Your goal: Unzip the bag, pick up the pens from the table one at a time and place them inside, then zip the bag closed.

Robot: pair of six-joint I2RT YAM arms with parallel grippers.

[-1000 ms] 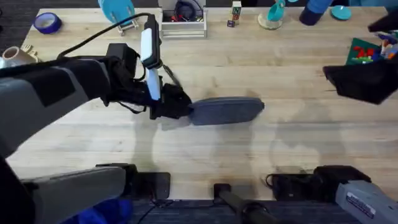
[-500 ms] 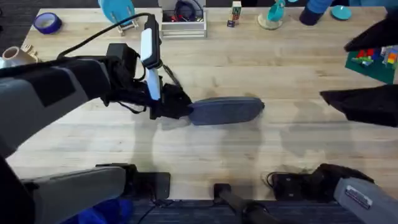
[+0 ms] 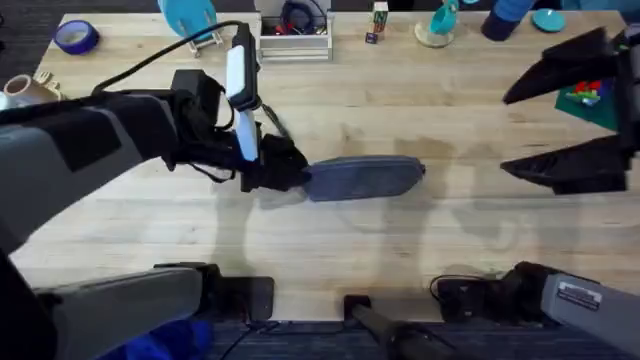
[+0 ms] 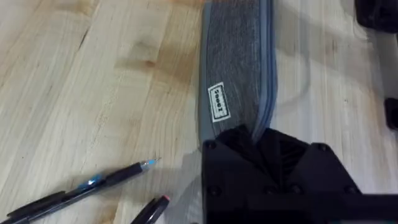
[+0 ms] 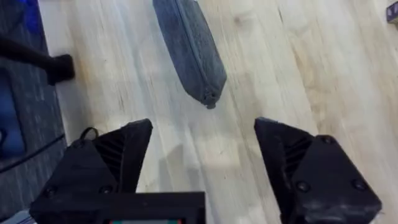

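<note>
The soft, limp bag point(image 3: 365, 178) is pinched at its end by the left gripper point(image 3: 290, 176), likely needing that anchor, while the right gripper point(image 3: 575, 120) hangs spread and empty.

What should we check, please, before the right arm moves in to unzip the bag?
1. Left gripper at the bag's end nearest it: ok, though whether its fingers actually clamp the fabric cannot be told.
2. Right gripper open, with a wide gap between its fingers: ok.
3. Right gripper at the bag: not ok; it hangs apart from the far end, above the table.
4. Zipper state: ok; it looks closed along its length, as expected before unzipping.
5. Zipper pull located: cannot tell; a small nub shows at the far end in the right wrist view.
6. Pens out of the way: ok, both lie on the table beside the bag.
</note>
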